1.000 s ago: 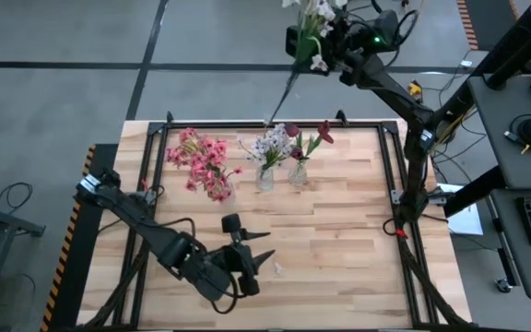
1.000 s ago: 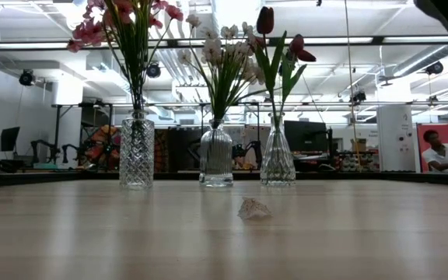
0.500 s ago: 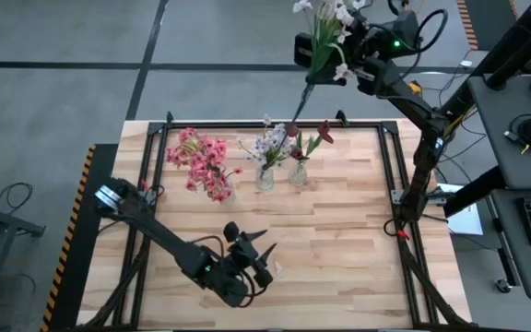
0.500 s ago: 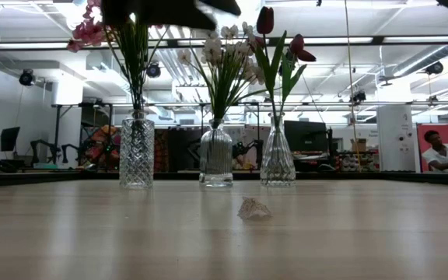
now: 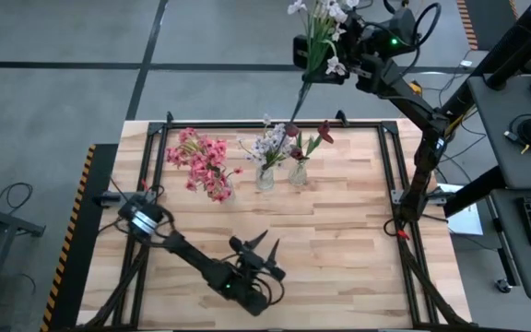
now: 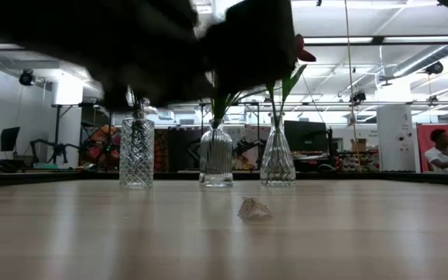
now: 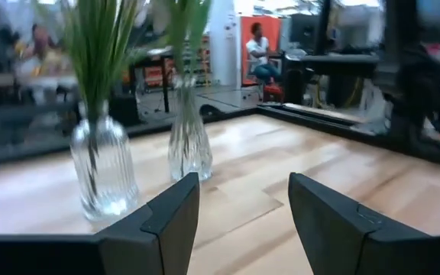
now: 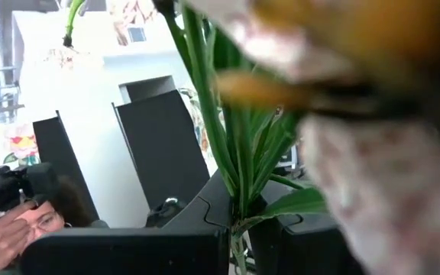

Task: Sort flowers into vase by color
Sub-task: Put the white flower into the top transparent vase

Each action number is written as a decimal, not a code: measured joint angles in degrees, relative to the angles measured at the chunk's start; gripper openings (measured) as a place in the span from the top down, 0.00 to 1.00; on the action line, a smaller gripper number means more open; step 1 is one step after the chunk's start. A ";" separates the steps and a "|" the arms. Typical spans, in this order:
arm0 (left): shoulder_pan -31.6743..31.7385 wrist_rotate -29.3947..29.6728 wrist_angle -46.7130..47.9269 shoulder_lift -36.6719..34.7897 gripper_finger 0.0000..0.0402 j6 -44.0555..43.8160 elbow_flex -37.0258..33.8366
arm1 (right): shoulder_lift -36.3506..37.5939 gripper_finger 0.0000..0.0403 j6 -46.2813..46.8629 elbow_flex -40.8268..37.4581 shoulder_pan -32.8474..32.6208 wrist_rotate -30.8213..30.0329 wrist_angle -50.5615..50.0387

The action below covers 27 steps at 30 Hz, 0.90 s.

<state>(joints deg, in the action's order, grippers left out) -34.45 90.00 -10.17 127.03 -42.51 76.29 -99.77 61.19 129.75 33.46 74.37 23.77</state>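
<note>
Three glass vases stand at the table's far middle: pink flowers point(image 5: 203, 164) on the left, white-lilac flowers point(image 5: 267, 148) in the middle, dark red flowers point(image 5: 304, 143) on the right. High beyond the far edge, my right gripper point(image 5: 313, 53) is shut on a white flower stem point(image 5: 324, 11). My left gripper point(image 5: 267, 245) hovers low over the near middle of the table, open, with nothing between its fingers point(image 7: 173, 218). It points level toward the vases point(image 7: 101, 174). In the low view the left arm point(image 6: 131, 54) is a dark blur in front of the blossoms. My right gripper pinches the white flower's green stalk point(image 8: 240, 226) between its two fingers, just below the leaves. The fingers lie across the stalk, about level, reaching in from the table's right. The flower stands nearly upright, lifted clear, with its lower stalk point(image 5: 295, 103) hanging free above the vases.
A small pale fallen blossom point(image 6: 253, 208) lies on the wood in front of the vases. A black frame point(image 5: 390, 166) runs along the table's edges. People show in the room beyond point(image 6: 440, 152). Bare wood point(image 5: 358, 240) lies to the right of the left gripper.
My left gripper has come down close to the tabletop with little shift across the table, rolling about its own line while staying open. My right gripper has drifted slightly right with the white flower, then kept still.
</note>
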 joint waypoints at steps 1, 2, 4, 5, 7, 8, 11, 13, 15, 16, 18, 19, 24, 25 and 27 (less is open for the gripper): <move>0.78 0.00 0.01 1.15 0.54 -3.48 0.27 | 0.00 0.96 -0.30 -0.02 -0.03 0.00 -0.25; 1.64 0.01 0.08 2.20 0.54 -7.07 0.34 | 0.00 0.96 -0.44 -0.02 -0.07 0.02 -0.58; 3.19 0.05 0.30 4.06 0.54 -11.39 0.40 | 0.00 0.96 -0.73 -0.02 -0.10 0.11 -1.20; 3.87 0.04 0.32 4.78 0.54 -11.77 0.40 | 0.00 0.96 -0.73 -0.02 -0.12 0.29 -1.25; 5.14 0.04 0.28 5.57 0.54 -11.82 0.27 | 0.00 0.96 -0.73 -0.02 -0.23 0.69 -1.40; 5.90 0.07 0.26 5.69 0.54 -11.73 -0.05 | 0.00 0.96 -0.73 -0.02 -0.24 0.80 -1.39; 8.36 0.07 0.24 5.69 0.54 -12.04 -1.44 | 0.00 0.96 -0.78 -0.02 -0.25 1.12 -1.38; 9.89 0.07 0.35 5.75 0.54 -12.26 -2.23 | 0.00 0.96 -1.10 -0.02 -0.23 1.73 -1.40; 11.17 0.09 0.39 5.76 0.54 -12.27 -2.61 | 0.00 0.96 -1.21 -0.02 -0.23 2.68 -1.42; 11.67 0.07 0.28 5.76 0.54 -12.27 -2.75 | 0.00 0.96 -1.21 -0.02 -0.24 2.92 -1.42; 12.76 0.07 0.27 5.76 0.54 -12.56 -3.25 | 0.00 0.96 -1.25 -0.02 -0.23 3.54 -1.48; 13.29 0.07 0.37 5.76 0.54 -12.81 -3.46 | 0.00 0.96 -1.38 -0.02 -0.23 3.79 -1.61; 15.54 -0.27 0.24 5.76 0.51 -16.72 -4.74 | 0.00 0.96 -2.42 -0.04 -0.23 4.13 -2.49; 15.91 -0.85 0.32 5.76 0.50 -18.83 -5.20 | -0.02 0.96 -2.53 -0.04 -0.23 4.15 -2.53; 16.64 -1.63 0.35 5.76 0.47 -21.63 -6.05 | -0.02 0.96 -2.74 -0.04 -0.23 4.57 -2.60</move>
<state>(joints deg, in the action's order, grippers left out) -17.82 88.37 -9.82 132.79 -64.15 70.24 -99.79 58.45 129.71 33.23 78.94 21.17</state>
